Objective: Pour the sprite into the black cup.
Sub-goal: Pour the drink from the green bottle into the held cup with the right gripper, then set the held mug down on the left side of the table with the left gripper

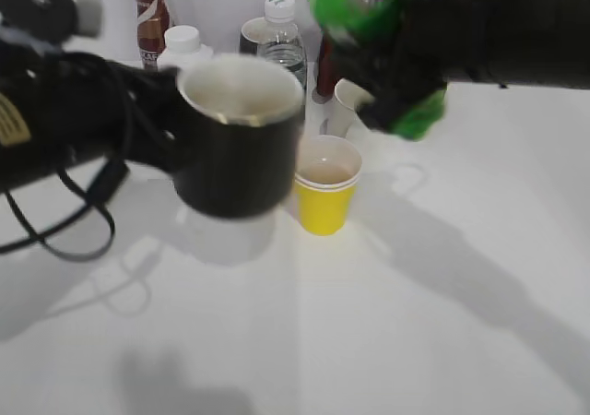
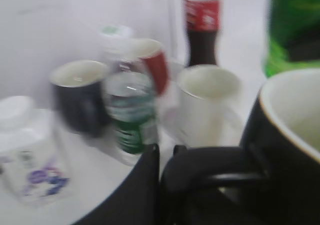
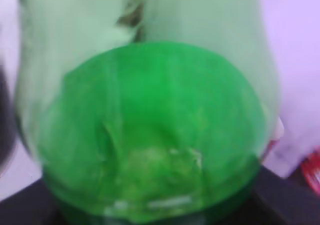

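Both grippers are clamping their loads, black cup (image 1: pixel 238 138) and sprite (image 1: pixel 369 37), lifted, but nothing is pouring any more.

Sprite (image 1: pixel 369 28) blurred, top cut off by upper edge, middle hidden behind right hand (image 1: pixel 406 65). Left hand (image 1: pixel 171 124) blurred; fingers' closure hidden behind black cup (image 1: pixel 238 143). Cola (image 2: pixel 202 27) cap cropped. Labels unreadable.
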Controlling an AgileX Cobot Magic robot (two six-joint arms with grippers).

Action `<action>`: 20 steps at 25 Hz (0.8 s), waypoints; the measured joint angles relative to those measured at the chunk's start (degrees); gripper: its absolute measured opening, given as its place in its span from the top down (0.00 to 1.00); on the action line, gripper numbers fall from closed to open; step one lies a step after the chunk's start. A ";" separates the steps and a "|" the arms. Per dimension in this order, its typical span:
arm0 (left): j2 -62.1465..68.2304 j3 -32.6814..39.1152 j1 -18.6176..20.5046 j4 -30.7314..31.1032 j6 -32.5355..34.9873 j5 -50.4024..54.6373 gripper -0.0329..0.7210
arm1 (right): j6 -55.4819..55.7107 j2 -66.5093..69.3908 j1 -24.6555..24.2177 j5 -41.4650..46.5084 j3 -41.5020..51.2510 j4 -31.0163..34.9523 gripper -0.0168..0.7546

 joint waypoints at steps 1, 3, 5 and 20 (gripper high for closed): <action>0.00 0.04 0.97 -1.34 0.00 -0.82 0.89 | 1.09 0.00 -0.54 -1.84 0.00 4.35 0.42; 0.00 0.11 3.93 -4.09 0.00 -3.33 0.89 | 3.38 0.00 -2.17 -5.94 0.36 13.01 0.42; 0.00 0.11 7.79 -6.30 -0.34 -5.56 0.89 | 6.17 -0.06 -5.61 -10.23 2.16 16.81 0.42; 23.61 0.06 27.72 -7.74 2.00 -31.45 0.89 | 19.24 -0.23 -17.76 -25.77 18.40 18.13 0.42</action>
